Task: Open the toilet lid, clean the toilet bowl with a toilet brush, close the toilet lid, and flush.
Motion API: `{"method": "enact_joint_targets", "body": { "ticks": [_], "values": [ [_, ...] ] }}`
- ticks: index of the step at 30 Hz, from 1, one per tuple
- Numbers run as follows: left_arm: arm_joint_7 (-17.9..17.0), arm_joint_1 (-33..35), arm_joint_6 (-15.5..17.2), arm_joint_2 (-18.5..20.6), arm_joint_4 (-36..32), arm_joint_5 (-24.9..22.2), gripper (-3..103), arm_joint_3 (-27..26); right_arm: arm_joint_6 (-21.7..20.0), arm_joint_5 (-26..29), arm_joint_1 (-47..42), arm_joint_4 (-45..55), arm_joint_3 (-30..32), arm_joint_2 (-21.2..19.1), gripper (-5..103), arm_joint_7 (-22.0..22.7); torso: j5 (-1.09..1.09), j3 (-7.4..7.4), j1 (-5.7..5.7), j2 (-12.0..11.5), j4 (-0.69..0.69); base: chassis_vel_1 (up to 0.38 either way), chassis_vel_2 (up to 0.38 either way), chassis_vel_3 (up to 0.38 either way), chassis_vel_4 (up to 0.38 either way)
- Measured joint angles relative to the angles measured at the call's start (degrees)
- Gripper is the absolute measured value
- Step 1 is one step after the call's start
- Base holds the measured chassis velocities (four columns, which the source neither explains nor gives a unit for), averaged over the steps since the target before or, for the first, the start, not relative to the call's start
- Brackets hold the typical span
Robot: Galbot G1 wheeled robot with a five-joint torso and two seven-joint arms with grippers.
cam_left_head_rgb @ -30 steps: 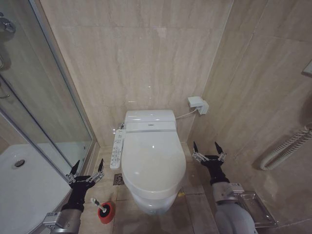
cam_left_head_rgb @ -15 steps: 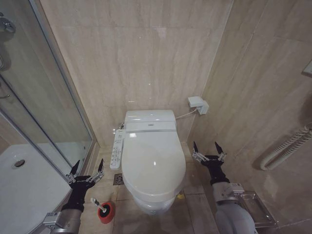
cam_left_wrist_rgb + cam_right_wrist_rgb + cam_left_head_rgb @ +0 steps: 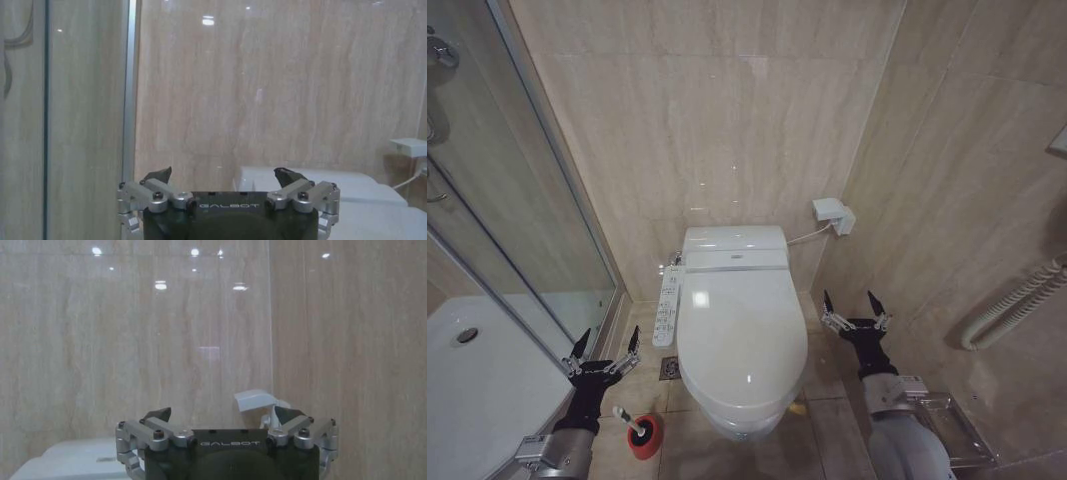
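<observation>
Black-fingered left gripper point(image 3: 607, 345) hangs low on my left, jaws spread wide, nothing in them, over floor tile between the shower tray point(image 3: 487, 385) and the toilet. Right gripper point(image 3: 855, 310) mirrors it on my right, also wide open and empty, in the gap between the toilet and the side wall point(image 3: 967, 200).

Toilet lid point(image 3: 742, 335) is down, flat over the toilet bowl point(image 3: 739, 425); long axis runs from the back wall toward me, rounded front end nearest me. Control panel point(image 3: 665, 305) sits along its left edge. Toilet brush point(image 3: 627, 417) stands in a red holder point(image 3: 645, 437) on the floor just beside my left arm, handle tilted toward that arm.

Left wrist view adds my left gripper point(image 3: 229, 184) framing the back part of the toilet point(image 3: 360, 192), plus the glass shower door edge point(image 3: 129, 90). Right wrist view shows the right gripper point(image 3: 222, 421) with a wall socket box point(image 3: 255, 400) just past its fingertips.

Room: floor strip is narrow on both sides; glass close on left, wall and a wire rack point(image 3: 952, 425) close on right.
</observation>
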Motion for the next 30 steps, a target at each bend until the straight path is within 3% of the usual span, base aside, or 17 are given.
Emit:
{"method": "enact_joint_targets", "body": {
  "ticks": [30],
  "values": [
    [0.0, 0.0, 0.0, 0.0, 0.0, 0.0, 100, 0.0, 0.0, 0.0, 0.0, 0.0, 0.0, 0.0, 100, 0.0, 0.0, 0.01, 0.03, 0.0, 0.01, -0.071, 0.069, 0.068, -0.064]
  ]
}}
